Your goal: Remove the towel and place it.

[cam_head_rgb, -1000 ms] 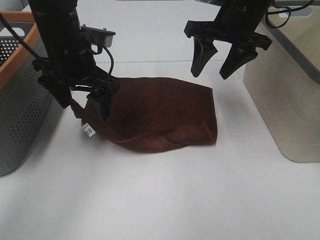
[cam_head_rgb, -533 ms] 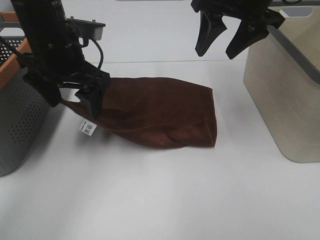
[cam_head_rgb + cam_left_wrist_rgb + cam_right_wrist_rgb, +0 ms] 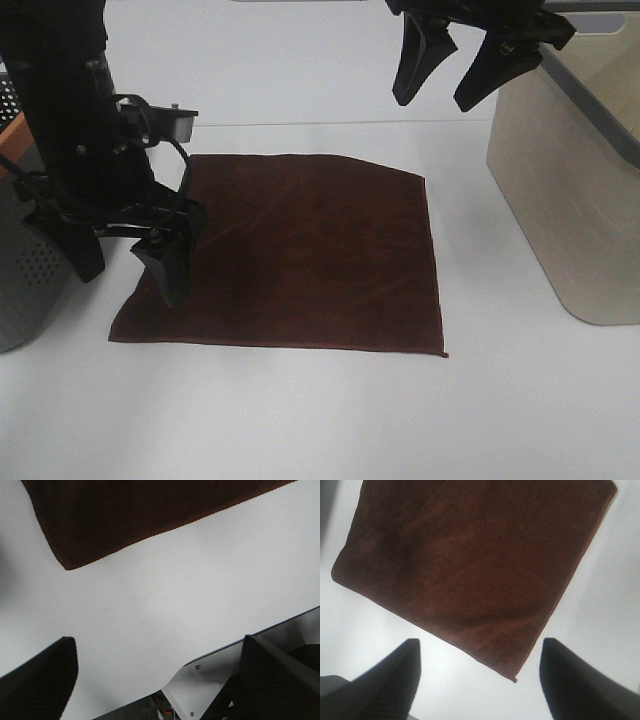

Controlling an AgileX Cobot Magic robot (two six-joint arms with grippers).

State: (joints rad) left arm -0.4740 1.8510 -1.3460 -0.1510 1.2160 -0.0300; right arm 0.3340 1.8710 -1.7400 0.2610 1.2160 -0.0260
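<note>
at the far left a grey perforated basket [image 3: 30,270] with an orange rim stands on the white table [image 3: 330,420], close beside the left arm. the left hand [image 3: 128,262] hangs low at the towel's left edge, its two fingers spread apart and gripping nothing; one finger [image 3: 170,262] overlaps the cloth's left margin in the high view, though contact cannot be told. in the left wrist view only a corner of the cloth shows, with bare table between the spread fingers. the towel [image 3: 300,255] lies flat and opened out in the middle of the table, reddish-brown, its thin hems straight and its four corners showing. bare table runs all along its near edge and past its right edge. the right hand [image 3: 457,72] is held high beyond the towel's far right corner, fingers wide apart and empty, well clear of the cloth. at the far right a beige bin [image 3: 575,190] with a grey rim stands apart from the towel.
</note>
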